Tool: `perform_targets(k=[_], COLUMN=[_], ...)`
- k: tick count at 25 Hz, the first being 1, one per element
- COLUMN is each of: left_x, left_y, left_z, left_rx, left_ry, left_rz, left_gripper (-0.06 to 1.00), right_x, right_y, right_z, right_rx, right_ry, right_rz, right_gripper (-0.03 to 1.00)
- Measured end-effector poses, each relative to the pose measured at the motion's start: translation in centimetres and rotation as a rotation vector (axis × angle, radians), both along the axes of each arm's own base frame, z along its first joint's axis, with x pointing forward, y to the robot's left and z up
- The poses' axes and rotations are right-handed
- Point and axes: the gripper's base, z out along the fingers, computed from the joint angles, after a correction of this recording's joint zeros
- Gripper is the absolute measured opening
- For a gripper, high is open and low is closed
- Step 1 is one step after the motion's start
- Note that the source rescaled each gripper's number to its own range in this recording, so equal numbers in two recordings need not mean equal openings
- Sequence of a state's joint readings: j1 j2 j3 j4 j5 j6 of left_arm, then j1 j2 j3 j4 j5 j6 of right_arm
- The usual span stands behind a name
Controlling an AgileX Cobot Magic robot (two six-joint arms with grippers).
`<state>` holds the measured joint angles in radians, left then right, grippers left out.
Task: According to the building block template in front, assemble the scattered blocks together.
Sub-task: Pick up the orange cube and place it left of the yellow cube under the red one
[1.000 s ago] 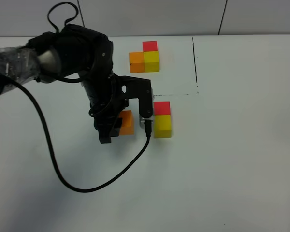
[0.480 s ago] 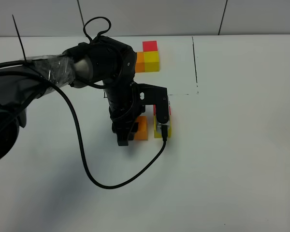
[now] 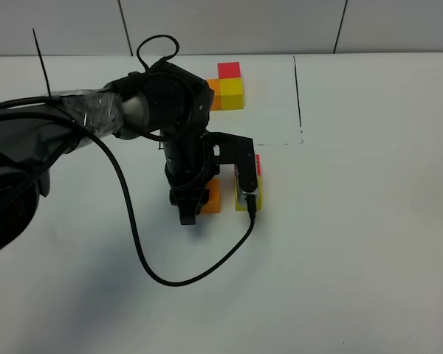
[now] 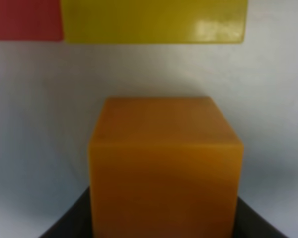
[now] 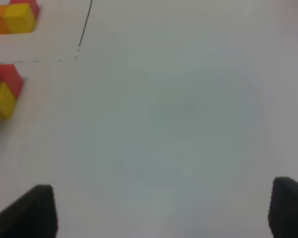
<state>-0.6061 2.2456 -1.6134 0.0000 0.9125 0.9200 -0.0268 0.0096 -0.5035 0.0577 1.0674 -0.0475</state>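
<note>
High camera first: the left gripper (image 3: 199, 200) is seen low over the white table (image 3: 369, 243), clamped on the orange cube (image 3: 213, 198); that cube is placed just left of the yellow cube (image 3: 254, 200), though the space between them is hidden by the wrist's black bracket; the red cube (image 3: 258, 164) is glimpsed as a sliver touching the yellow cube's far side; the template (image 3: 232, 87) is found well behind the yellow cube, its orange side partly covered by the arm, with the black drawn line (image 3: 297, 92) to its right; a black cable (image 3: 176, 284) is looped on the table in front of the yellow cube and to its left.

Left wrist camera now: the orange cube (image 4: 164, 163) is shown filling the frame, pinched between the dark fingers (image 4: 64, 225); the yellow cube (image 4: 154, 20) is faced squarely, and a strip of bare table is seen between the two, so no contact is made; the red cube (image 4: 25, 20) is set flush against the yellow one.

Right wrist camera: the right gripper (image 5: 159, 213) is shown with its fingertips spread wide and only table between them; the yellow cube (image 5: 0, 101) is seen well apart from it, the red cube (image 5: 7, 74) joined to it; the template (image 5: 12, 17) and the black line (image 5: 84, 25) are caught beyond the yellow cube.
</note>
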Motion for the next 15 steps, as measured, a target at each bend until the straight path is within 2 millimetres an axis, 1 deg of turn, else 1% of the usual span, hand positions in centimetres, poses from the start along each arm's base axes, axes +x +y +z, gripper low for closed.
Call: perform_targets(k=[15], left_x=[-0.01], left_y=[-0.77], left_z=[0.04], left_rx=[-0.032], left_ry=[-0.034], left_rz=[-0.007], left_gripper=[0.00], right_x=[0.00], right_y=[0.01], right_z=[0.00], right_rx=[0.001], right_ry=[0.000], right_rz=[0.001], right_gripper=[0.73])
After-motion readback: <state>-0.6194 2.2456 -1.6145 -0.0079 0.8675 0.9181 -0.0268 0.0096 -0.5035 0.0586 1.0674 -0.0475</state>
